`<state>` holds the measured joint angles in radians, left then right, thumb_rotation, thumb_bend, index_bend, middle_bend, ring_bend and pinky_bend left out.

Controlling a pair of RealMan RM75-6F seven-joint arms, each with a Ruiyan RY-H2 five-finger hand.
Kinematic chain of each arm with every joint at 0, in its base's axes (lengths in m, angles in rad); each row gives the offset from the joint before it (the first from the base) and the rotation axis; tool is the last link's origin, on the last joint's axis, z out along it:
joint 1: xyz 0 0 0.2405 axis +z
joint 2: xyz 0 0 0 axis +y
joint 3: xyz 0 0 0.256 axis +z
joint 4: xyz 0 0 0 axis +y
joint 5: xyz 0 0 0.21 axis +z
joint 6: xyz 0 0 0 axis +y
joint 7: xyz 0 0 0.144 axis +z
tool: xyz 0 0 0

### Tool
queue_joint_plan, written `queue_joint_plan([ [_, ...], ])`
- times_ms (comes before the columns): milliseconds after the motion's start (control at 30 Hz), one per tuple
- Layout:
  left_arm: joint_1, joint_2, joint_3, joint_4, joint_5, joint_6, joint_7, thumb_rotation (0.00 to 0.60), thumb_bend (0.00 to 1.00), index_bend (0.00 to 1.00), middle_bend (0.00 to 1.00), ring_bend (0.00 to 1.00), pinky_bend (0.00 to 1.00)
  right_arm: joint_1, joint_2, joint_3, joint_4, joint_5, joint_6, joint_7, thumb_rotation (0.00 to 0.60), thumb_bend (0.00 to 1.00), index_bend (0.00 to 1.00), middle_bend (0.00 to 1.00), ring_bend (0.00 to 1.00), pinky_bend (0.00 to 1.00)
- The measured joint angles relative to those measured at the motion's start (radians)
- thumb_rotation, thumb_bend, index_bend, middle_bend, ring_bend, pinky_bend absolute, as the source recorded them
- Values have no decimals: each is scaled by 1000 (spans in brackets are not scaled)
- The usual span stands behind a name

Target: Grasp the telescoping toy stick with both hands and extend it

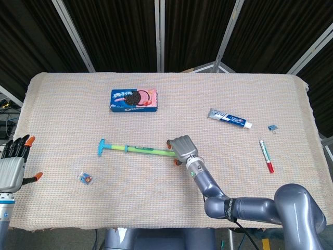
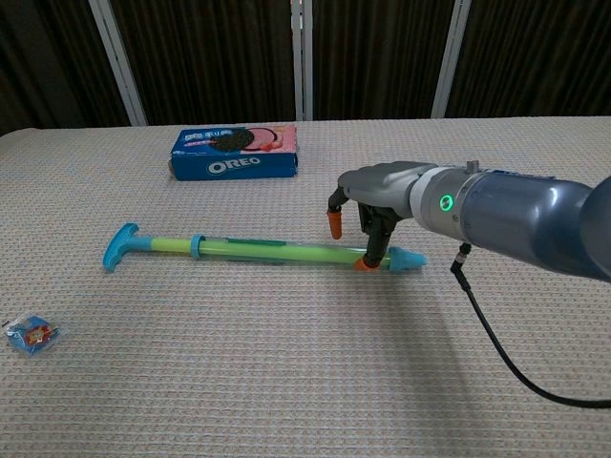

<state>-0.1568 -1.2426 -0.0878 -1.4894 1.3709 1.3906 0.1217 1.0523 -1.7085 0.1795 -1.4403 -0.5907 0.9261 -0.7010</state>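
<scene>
In the head view, the telescoping toy stick point(image 1: 136, 149) is seen lying left of the frame's centre on the cloth-covered bench point(image 1: 62, 104), its blue T-handle pointing left. The right hand point(image 1: 182, 148) is placed over the stick's right end; whether the stick is gripped cannot be told from here. The left hand point(image 1: 13, 164) is seen at the lower left edge, off the bench, with fingers spread and nothing held. A cookie box point(image 1: 134, 100) lies above the stick, a toothpaste tube point(image 1: 229, 118) and a red pen point(image 1: 266, 155) at the right, a small wrapped item point(image 1: 85, 178) at the lower left. In the chest view, the right hand point(image 2: 368, 205) is arched over the stick point(image 2: 258, 250) near its blue right tip, one orange fingertip point(image 2: 366, 263) touching the tube, another raised beside it; the stick is not clasped.
</scene>
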Motion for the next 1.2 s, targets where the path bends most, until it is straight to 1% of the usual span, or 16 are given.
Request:
queue_joint_plan([
  [200, 1, 0, 1, 4, -5, -2, -5, 600, 0, 0, 0, 0, 0, 14, -35, -5, 42, 15, 4, -23, 600, 172, 422, 1000, 1000, 1000],
  [367, 3, 2, 0, 3, -7, 0, -9, 600, 0, 0, 0, 0, 0, 23, -56, -5, 76, 32, -4, -38, 600, 221, 423, 1000, 1000, 1000],
  [433, 2, 1, 0, 4, -8, -2, -7, 600, 0, 0, 0, 0, 0, 25, -61, -5, 87, 40, -9, -42, 600, 253, 438, 1000, 1000, 1000],
  [600, 0, 0, 0, 6, -10, -7, -6, 600, 0, 0, 0, 0, 0, 25, -62, -3, 96, 50, -22, -40, 600, 346, 526, 1000, 1000, 1000],
  [800, -8, -2, -1, 1, -8, -14, -3, 600, 0, 0, 0, 0, 0, 18, -46, -2, 73, 48, -22, -32, 600, 356, 556, 1000, 1000, 1000],
  [833, -9, -1, -2, -1, -9, -17, -2, 600, 0, 0, 37, 16, 13, 17, -42, -2, 67, 49, -21, -31, 600, 357, 559, 1000, 1000, 1000],
  [867, -11, 0, -3, -6, -9, -19, -2, 600, 0, 0, 100, 61, 55, 15, -36, -1, 57, 51, -19, -31, 600, 359, 565, 1000, 1000, 1000],
  [900, -16, 2, -6, -13, -9, -22, -1, 600, 0, 0, 236, 173, 158, 14, -32, -1, 49, 53, -18, -30, 600, 361, 571, 1000, 1000, 1000],
  [933, -20, 3, -10, -18, -9, -23, -1, 600, 0, 0, 405, 320, 301, 13, -27, 0, 41, 55, -16, -29, 600, 364, 574, 1000, 1000, 1000],
  [967, -25, 3, -14, -22, -6, -23, -2, 600, 0, 0, 500, 418, 402, 11, -20, 1, 29, 61, -13, -29, 600, 368, 579, 1000, 1000, 1000],
  [1000, -34, 3, -20, -26, 0, -24, -6, 600, 0, 4, 607, 529, 526, 9, -14, 1, 19, 66, -10, -30, 600, 372, 582, 1000, 1000, 1000],
  [1033, -42, 2, -25, -28, 5, -26, -9, 600, 0, 21, 684, 610, 635, 8, -9, 2, 9, 72, -6, -31, 600, 373, 584, 1000, 1000, 1000],
  [1067, -50, 1, -29, -29, 12, -28, -11, 600, 0, 43, 726, 657, 701, 6, -3, 2, -3, 81, 1, -33, 600, 376, 585, 1000, 1000, 1000],
  [1133, -72, 0, -34, -35, 22, -45, -14, 600, 0, 175, 824, 763, 861, 3, 6, 2, -21, 96, 12, -37, 600, 379, 586, 1000, 1000, 1000],
  [1200, -99, -1, -40, -45, 33, -73, -12, 600, 0, 275, 873, 818, 939, 1, 14, 2, -38, 119, 22, -43, 600, 381, 589, 1000, 1000, 1000],
])
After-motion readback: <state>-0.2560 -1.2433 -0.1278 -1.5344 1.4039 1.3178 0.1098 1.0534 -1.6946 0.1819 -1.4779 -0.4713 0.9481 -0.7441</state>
